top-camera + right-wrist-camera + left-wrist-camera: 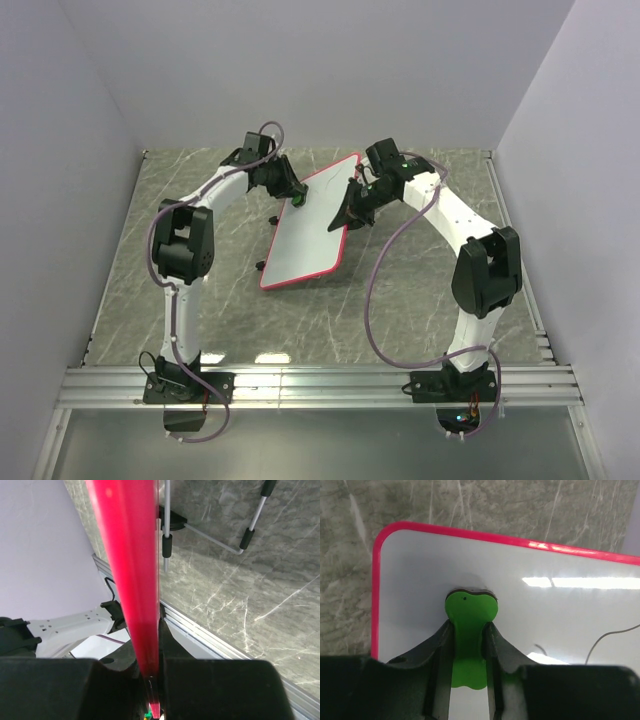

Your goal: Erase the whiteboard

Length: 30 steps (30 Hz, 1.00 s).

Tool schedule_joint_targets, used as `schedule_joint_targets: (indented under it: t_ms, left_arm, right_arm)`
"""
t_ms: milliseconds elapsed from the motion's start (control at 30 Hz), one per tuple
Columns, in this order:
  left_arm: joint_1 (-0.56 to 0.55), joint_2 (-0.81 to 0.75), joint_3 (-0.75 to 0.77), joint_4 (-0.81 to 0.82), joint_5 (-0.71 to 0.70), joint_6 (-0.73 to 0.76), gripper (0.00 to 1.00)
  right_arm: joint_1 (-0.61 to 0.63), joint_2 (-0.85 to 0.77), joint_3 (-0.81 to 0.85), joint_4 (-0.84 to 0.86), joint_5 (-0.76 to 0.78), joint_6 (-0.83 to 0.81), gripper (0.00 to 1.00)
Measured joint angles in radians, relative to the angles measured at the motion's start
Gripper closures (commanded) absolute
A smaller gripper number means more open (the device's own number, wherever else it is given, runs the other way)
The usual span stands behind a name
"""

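my left gripper reaches in over the far left part of the whiteboard, and it is clamped on a small green block. in my left wrist view the two dark fingers press against the block's narrow waist from either side, and its wider rounded end sits on the white surface just inside the board's corner. the red rim curves round that corner, and off to the right a thin grey marker line shows on the board.

the whiteboard lies slantwise in the middle of the grey marble table - one short end toward me on the left, the other running away and only a little to the right.

my right gripper comes in from the right and is pinched on the board's right long edge. in my right wrist view the red rim runs edge-on straight down into the jaws, which are closed narrow around it - the gripper's dark body fills the bottom. beyond the rim, thin wire legs with black tips stand over the table.
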<state>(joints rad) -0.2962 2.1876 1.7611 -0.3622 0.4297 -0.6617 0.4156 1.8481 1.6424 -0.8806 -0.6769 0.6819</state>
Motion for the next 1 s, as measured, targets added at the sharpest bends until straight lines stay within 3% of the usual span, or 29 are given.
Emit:
schedule_joint_targets:
  t_ms: [267,433,833,1000]
  left_arm:
    - [-0.092,0.062,0.288,-0.176,-0.04,0.053,1.0]
    - [-0.139,0.017,0.298,-0.186,-0.04,0.04,1.0]
    - [-0.17,0.069,0.517,-0.259,0.041,-0.053,1.0]
    - [-0.167,0.064,0.479,-0.233,0.02,-0.071,1.0]
  right_arm:
    - [0.012,0.006,0.019,-0.019,0.009,0.002,1.0]
    - [0.014,0.007,0.02,-0.025,0.01,-0.003,1.0]
    - [0.051,0.011,0.046,-0.062,0.02,-0.029,1.0]
    - [0.053,0.011,0.047,-0.069,0.029,-0.028,1.0]
